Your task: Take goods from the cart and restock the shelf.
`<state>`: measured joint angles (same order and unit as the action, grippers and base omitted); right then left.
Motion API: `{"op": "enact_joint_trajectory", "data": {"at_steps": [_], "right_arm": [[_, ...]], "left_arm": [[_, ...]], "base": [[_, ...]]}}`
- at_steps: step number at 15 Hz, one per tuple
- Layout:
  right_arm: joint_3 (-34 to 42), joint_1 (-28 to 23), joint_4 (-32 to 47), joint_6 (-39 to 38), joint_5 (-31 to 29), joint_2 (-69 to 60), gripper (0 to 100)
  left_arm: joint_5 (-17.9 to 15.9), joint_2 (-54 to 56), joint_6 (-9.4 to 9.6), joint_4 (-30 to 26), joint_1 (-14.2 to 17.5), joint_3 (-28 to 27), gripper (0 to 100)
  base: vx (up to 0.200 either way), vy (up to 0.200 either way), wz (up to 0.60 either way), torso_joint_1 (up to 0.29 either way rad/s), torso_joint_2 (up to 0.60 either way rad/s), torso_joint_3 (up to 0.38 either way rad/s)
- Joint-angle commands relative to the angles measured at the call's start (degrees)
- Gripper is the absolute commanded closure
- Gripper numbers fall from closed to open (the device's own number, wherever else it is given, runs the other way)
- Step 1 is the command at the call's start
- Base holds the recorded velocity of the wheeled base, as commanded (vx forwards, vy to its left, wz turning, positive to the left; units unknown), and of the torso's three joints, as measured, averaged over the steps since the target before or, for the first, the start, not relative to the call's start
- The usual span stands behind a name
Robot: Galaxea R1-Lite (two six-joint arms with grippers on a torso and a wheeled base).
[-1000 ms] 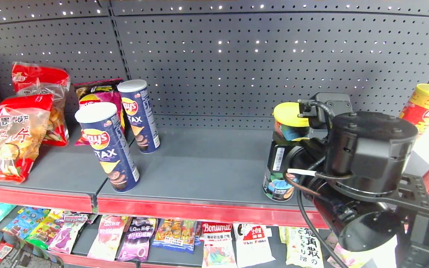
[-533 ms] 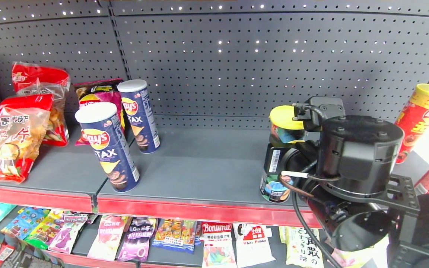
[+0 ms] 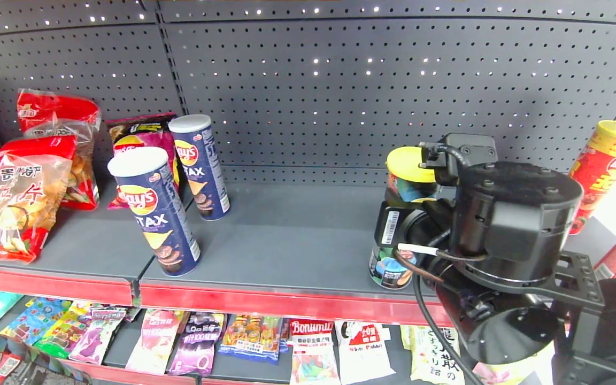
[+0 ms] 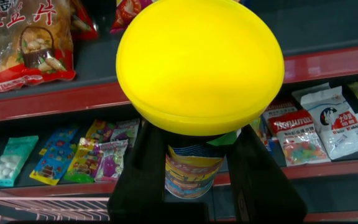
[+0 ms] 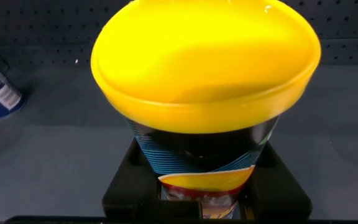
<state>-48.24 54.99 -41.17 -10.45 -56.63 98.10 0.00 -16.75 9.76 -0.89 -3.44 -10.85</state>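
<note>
My right gripper (image 5: 207,190) is shut on a yellow-lidded chip can (image 3: 401,214), its black fingers (image 5: 132,186) clasping the can's middle. The can leans slightly, with its base at or just above the grey shelf board (image 3: 286,246), close to the red front edge on the right side. The right wrist covers part of it in the head view. My left gripper (image 4: 194,177) is shut on a second yellow-lidded can (image 4: 201,68), held upright in front of the lower shelves, below the top board's red edge (image 4: 328,59).
Two blue chip cans (image 3: 153,211) (image 3: 199,166) and red snack bags (image 3: 16,195) stand on the shelf's left part. A red-and-yellow can (image 3: 602,171) stands at the far right. Open board lies between them. Snack packets (image 3: 308,347) fill the lower shelf. A pink cart rail (image 4: 42,205) is below.
The right arm has carried its can a little to the left along the shelf's front. Everything else on the shelf has stayed put.
</note>
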Motion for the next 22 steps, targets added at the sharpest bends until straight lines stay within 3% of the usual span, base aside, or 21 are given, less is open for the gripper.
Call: {"op": "enact_joint_trajectory", "data": {"at_steps": [1, 11, 18, 22], "right_arm": [[-1.33, -0.06, -0.14, -1.07, -2.09, 1.83, 100], [-2.74, 1.26, -1.11, -3.97, -2.44, 3.68, 100], [6.84, 1.96, -1.55, 0.87, 0.73, -2.12, 100], [4.64, 1.70, -1.64, 0.78, 0.90, -1.15, 100]], "left_arm": [[0.00, 0.23, -0.01, 0.01, 0.01, 0.13, 100], [0.09, 0.31, -0.01, 0.01, 0.01, 0.48, 100], [0.00, 0.40, -0.01, 0.01, 0.01, 0.65, 100], [0.09, 1.19, -0.01, 0.01, 0.01, 1.45, 100]], "base": [[0.000, 0.000, 0.00, 0.000, 0.00, 0.000], [0.000, 0.000, 0.00, 0.000, 0.00, 0.000], [0.000, 0.000, 0.00, 0.000, 0.00, 0.000], [0.000, 0.000, 0.00, 0.000, 0.00, 0.000]]}}
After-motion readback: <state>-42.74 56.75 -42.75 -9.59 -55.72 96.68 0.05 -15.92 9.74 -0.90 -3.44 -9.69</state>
